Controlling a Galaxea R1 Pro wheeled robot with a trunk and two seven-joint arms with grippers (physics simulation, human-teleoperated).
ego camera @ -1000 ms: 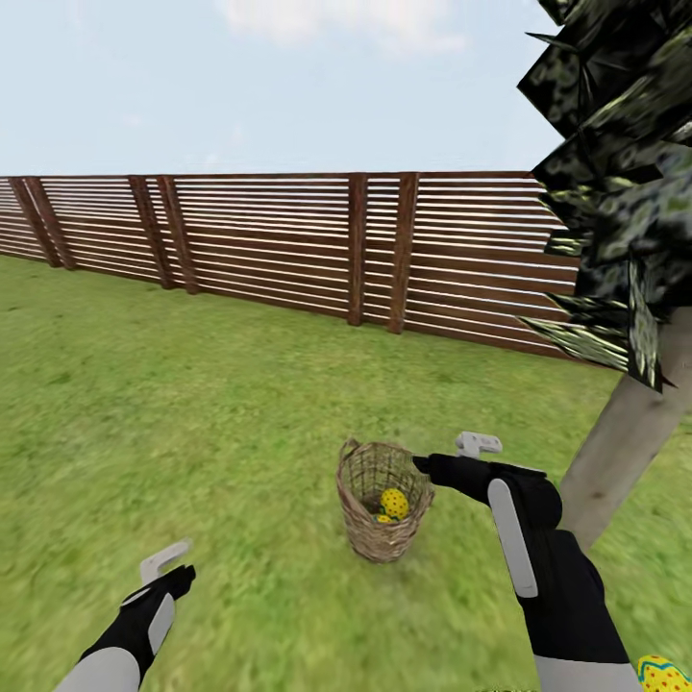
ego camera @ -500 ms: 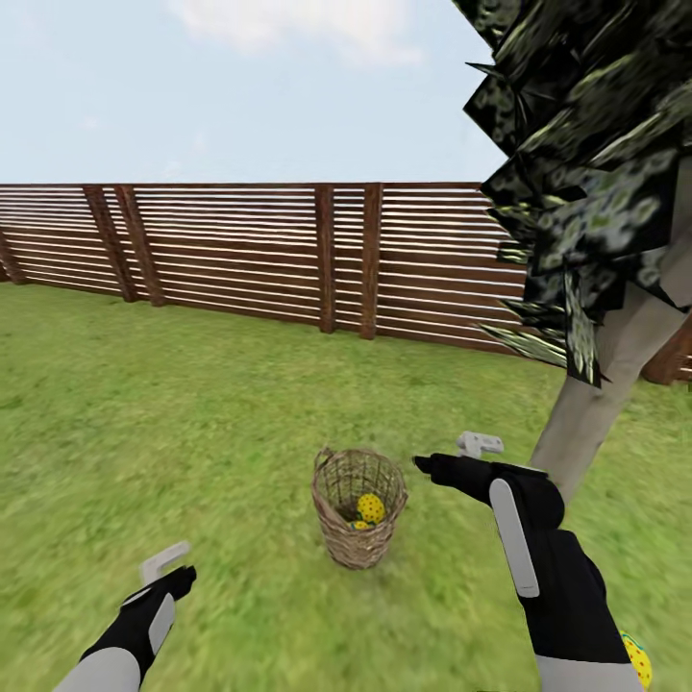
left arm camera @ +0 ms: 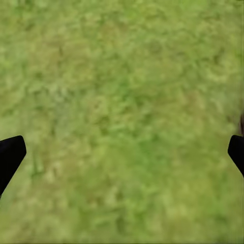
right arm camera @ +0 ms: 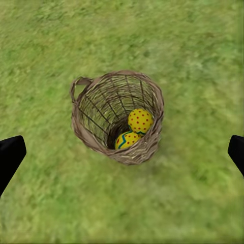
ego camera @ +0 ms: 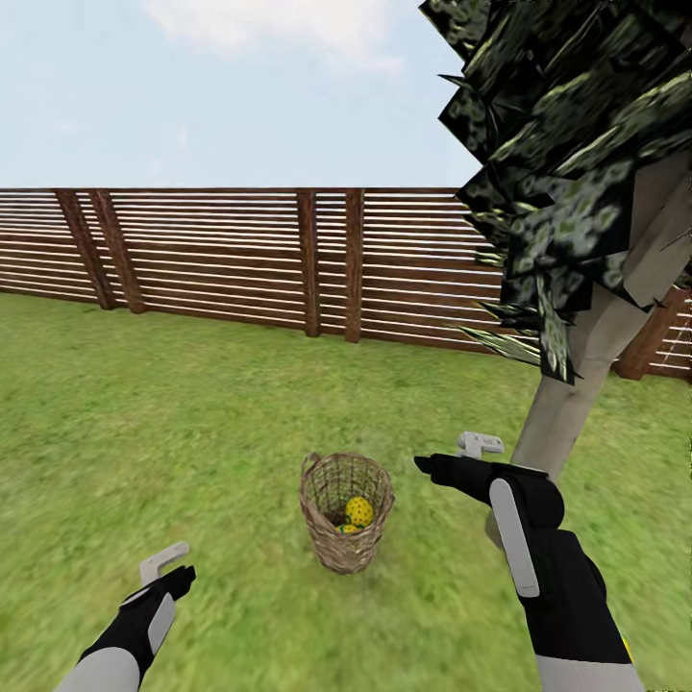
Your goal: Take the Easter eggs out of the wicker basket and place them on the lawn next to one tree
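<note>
Swinging right, the head camera now shows more of the tree (ego camera: 577, 384) trunk; hands hold their pose. Beside that tree on the lawn (ego camera: 192, 404), the basket (ego camera: 346, 514) holds two eggs (right arm camera: 140, 121), below and ahead of the right hand (ego camera: 459, 459). Right and left hand (ego camera: 165, 569) fingers spread wide, holding nothing.

- The wicker basket (right arm camera: 118, 118) is brown woven.
- One egg (right arm camera: 140, 121) is yellow with red dots.
- The other egg (right arm camera: 127, 140) is yellow with a blue zigzag.
- The lawn (ego camera: 192, 413) is mottled green.
- The fence (ego camera: 240, 255) is brown slats.
- The tree (ego camera: 577, 192) has a pale grey-brown trunk and dark green-and-cream foliage.
</note>
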